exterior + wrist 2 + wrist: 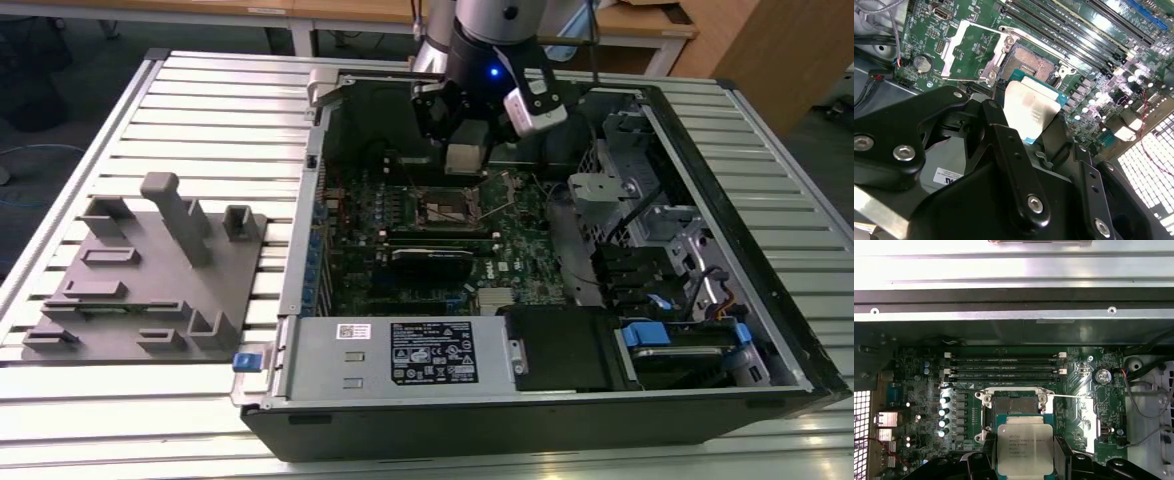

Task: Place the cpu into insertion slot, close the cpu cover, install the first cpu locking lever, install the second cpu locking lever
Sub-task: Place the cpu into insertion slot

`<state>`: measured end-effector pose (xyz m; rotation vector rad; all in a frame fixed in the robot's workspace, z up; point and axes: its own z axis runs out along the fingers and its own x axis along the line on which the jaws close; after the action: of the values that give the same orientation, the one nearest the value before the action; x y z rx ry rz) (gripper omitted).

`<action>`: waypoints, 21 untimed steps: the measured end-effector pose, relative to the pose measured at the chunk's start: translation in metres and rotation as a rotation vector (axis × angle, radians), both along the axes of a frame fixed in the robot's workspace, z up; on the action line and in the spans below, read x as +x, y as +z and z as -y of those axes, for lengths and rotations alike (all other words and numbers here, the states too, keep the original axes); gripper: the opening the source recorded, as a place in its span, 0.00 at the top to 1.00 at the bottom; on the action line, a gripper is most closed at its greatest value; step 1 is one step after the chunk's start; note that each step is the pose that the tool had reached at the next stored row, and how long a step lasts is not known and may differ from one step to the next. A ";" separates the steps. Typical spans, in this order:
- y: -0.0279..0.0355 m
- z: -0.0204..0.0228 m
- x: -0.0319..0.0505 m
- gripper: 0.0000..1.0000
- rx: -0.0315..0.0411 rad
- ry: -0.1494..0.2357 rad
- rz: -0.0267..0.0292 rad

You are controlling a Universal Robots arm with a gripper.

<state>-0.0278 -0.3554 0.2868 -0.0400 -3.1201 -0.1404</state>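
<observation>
An open desktop computer case (534, 425) lies on its side on a slatted metal table (200, 110), its green motherboard (354, 250) exposed. The robot's gripper (463, 160) hangs inside the case, in the exterior view at twelve o'clock of the insertion slot (447, 208). Its black fingers (1061, 447) are clamped on two opposite edges of the cpu (1020, 442), which is held with its silvery top facing the first wrist camera. The chip is not seated. In both wrist views it sits just beside the slot (1015, 404), and the slot's dark centre lies bare. In the second wrist view the cpu (1030, 110) and the gripper (1026, 125) overlap one corner of the slot (1033, 60). The cpu cover (951, 49) is swung open there, away from the socket, with green board showing through its window.

Long black memory slots (1004, 367) run along the far side of the socket from the chip. A coin battery (1101, 376) sits near the board's edge. In the exterior view a black card (430, 262) lies at six o'clock of the socket. Farther the same way is a grey power supply (327, 355) with a label. Drive bays with blue tabs (641, 335) stand at four o'clock. A grey fixture block (147, 280) rests on the table at nine o'clock of the case.
</observation>
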 end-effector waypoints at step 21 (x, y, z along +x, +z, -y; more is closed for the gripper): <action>-0.0227 0.0000 -0.0013 0.46 0.0000 0.001 0.0227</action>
<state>-0.0291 -0.3554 0.2640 -0.0370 -3.1427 -0.1418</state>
